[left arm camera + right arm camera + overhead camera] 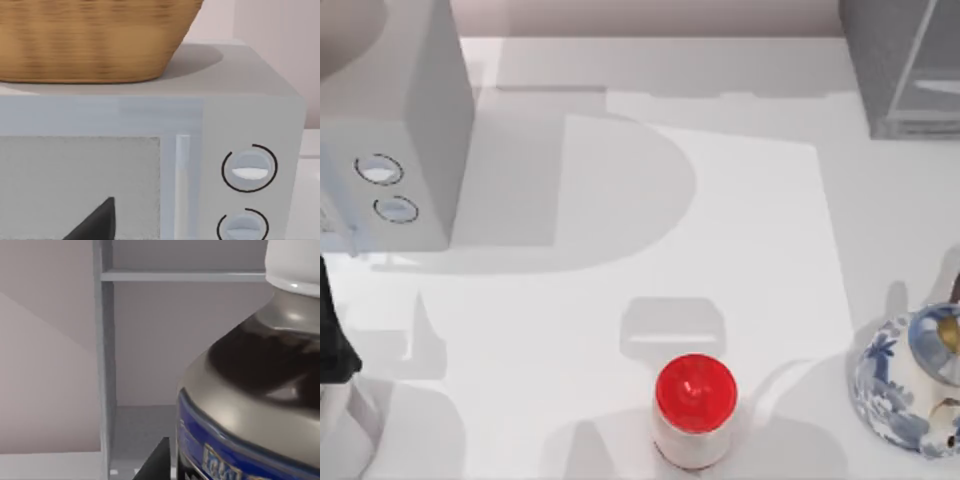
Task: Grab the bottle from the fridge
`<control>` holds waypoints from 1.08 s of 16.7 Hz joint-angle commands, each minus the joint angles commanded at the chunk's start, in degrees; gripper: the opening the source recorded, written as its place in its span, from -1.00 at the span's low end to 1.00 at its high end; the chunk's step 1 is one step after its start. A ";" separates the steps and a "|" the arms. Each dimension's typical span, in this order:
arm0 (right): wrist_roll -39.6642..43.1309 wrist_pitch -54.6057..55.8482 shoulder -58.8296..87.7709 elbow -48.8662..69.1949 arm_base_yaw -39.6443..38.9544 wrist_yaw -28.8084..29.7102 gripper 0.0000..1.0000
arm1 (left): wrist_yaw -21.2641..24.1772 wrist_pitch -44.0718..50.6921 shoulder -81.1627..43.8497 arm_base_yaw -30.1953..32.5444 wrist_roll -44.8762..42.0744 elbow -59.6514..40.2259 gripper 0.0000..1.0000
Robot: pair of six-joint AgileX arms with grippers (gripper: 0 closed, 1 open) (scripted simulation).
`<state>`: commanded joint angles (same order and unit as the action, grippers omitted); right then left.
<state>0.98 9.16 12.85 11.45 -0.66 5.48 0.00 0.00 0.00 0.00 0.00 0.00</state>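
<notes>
Rendered kitchen setup, as far as I can judge. I see a white table (740, 250) carrying household appliances: a grey microwave-like box with two round dials (390, 150) at the left, a woven wicker basket (95, 40) sitting on top of it, and the fridge (905, 65) with glassy front at the far right corner. A blue-and-white porcelain teapot (910, 385) stands at the right edge, a red-capped jar (693, 410) near the front. Inside the fridge: shelf; in front of it: bottle (260, 390).

I find no legible text. The bottle (250, 390) carries a blue label band (220, 455) with pale lettering, too blurred to read. The grey box's dials (249, 167) are ringed by black arcs.
</notes>
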 joint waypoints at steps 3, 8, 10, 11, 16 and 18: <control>0.76 6.96 14.59 9.70 -1.96 4.91 -1.00 | 0.00 0.00 0.00 0.00 0.00 0.00 1.00; 1.19 19.48 47.63 25.13 -9.90 15.63 -1.00 | 0.00 0.00 0.00 0.00 0.00 0.00 1.00; 1.02 24.53 60.64 30.38 -14.81 20.29 -1.00 | 0.00 0.00 0.00 0.00 0.00 0.00 1.00; 0.88 27.01 66.80 32.80 -17.47 22.58 -1.00 | 0.00 0.00 0.00 0.00 0.00 0.00 1.00; -0.12 38.94 92.40 43.07 -31.56 32.97 -1.00 | 0.00 0.00 0.00 0.00 0.00 0.00 1.00; -0.51 43.04 99.44 46.07 -36.66 36.17 -1.00 | 0.00 0.00 0.00 0.00 0.00 0.00 1.00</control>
<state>0.46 52.20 112.28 57.52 -37.32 41.65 0.00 0.00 0.00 0.00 0.00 0.00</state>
